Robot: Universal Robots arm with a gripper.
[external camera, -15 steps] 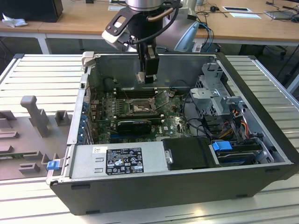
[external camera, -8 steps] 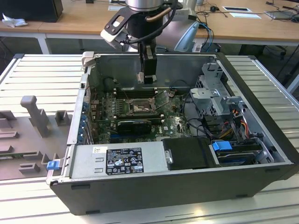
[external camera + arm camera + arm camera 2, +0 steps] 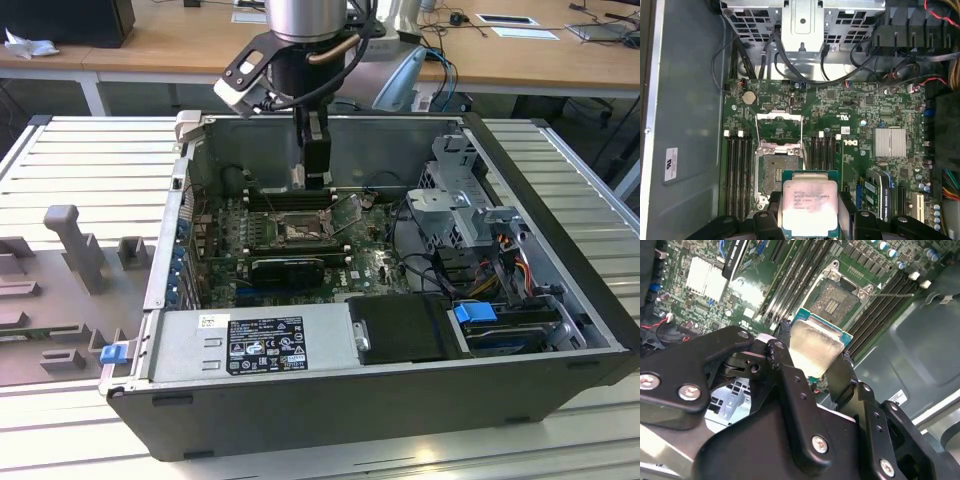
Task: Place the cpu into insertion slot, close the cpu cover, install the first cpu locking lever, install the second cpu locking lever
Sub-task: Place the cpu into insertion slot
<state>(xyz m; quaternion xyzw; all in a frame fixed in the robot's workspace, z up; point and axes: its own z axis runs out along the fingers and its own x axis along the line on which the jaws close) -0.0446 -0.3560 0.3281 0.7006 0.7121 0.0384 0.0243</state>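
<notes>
My gripper (image 3: 311,178) hangs inside the open computer case, a little above the motherboard and just behind the insertion slot (image 3: 298,232). It is shut on the cpu (image 3: 810,206), a pale silvery square chip held flat by two opposite edges between the black fingers (image 3: 784,347). In the first wrist view the cpu overlaps one corner of the insertion slot (image 3: 775,172), whose brownish-gold centre lies bare. The cpu cover (image 3: 779,126) stands swung open on the slot's far side. In the second wrist view the cpu (image 3: 815,347) hovers short of the slot (image 3: 836,300), and a thin metal lever (image 3: 890,294) sticks out beside it.
Long black memory slots (image 3: 737,170) flank the socket on both sides. A finned heatsink (image 3: 890,142) sits on the board. The metal drive cage (image 3: 455,205), cable bundles (image 3: 500,265) and power supply (image 3: 255,340) crowd the case, and its walls (image 3: 400,125) enclose the board.
</notes>
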